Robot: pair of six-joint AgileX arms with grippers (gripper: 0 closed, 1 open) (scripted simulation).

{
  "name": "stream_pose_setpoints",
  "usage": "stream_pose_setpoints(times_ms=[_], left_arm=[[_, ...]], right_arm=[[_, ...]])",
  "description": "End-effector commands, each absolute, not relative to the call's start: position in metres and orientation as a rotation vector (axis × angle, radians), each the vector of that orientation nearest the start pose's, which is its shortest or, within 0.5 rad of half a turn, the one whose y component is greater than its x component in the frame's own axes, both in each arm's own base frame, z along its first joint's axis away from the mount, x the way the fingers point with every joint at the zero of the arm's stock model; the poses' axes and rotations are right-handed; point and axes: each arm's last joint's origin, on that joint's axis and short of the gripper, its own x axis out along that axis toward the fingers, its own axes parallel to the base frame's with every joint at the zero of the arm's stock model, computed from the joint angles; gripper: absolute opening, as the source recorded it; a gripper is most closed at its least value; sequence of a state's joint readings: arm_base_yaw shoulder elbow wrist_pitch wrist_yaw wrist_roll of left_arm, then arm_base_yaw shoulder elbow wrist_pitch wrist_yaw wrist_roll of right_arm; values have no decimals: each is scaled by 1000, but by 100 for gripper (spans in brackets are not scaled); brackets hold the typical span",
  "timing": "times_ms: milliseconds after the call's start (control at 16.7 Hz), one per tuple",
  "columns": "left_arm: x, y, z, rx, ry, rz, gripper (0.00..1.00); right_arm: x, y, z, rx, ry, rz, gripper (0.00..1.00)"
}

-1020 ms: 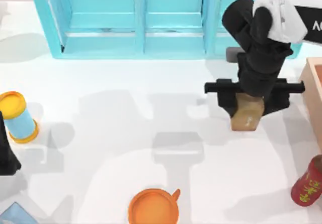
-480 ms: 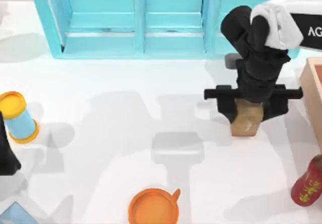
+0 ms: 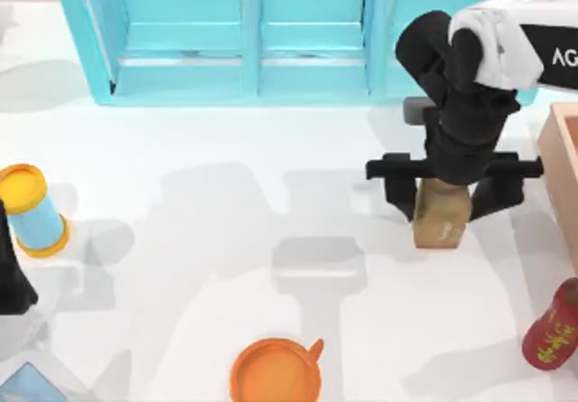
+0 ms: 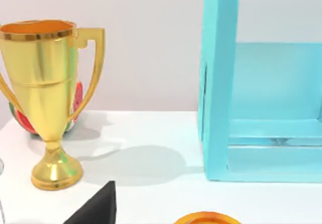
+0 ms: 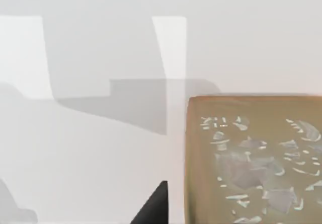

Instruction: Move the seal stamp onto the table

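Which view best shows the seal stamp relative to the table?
The top view: the seal stamp stands whole on the white table under the right tool, before the blue cabinet. The right wrist view gives a close-up of its marked face. The left wrist view looks toward a gold trophy.

seal stamp (image 3: 440,220) top hidden under right hand (image 3: 442,194)

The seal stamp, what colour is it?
Tan-brown seal stamp with pale flecks, best in right wrist view.
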State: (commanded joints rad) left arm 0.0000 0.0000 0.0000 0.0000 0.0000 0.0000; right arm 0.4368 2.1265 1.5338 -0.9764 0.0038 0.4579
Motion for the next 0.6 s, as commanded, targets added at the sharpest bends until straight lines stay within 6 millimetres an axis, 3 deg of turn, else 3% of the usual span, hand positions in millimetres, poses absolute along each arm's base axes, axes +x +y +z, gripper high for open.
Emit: stream_pose_setpoints(times_ms=[120, 600], left_arm=[[106, -1, 160, 0, 0, 0, 100], [106, -1, 160, 0, 0, 0, 100]], right_arm=[[363, 173, 138, 10, 1569, -10, 100], [363, 173, 138, 11, 1568, -12, 100]])
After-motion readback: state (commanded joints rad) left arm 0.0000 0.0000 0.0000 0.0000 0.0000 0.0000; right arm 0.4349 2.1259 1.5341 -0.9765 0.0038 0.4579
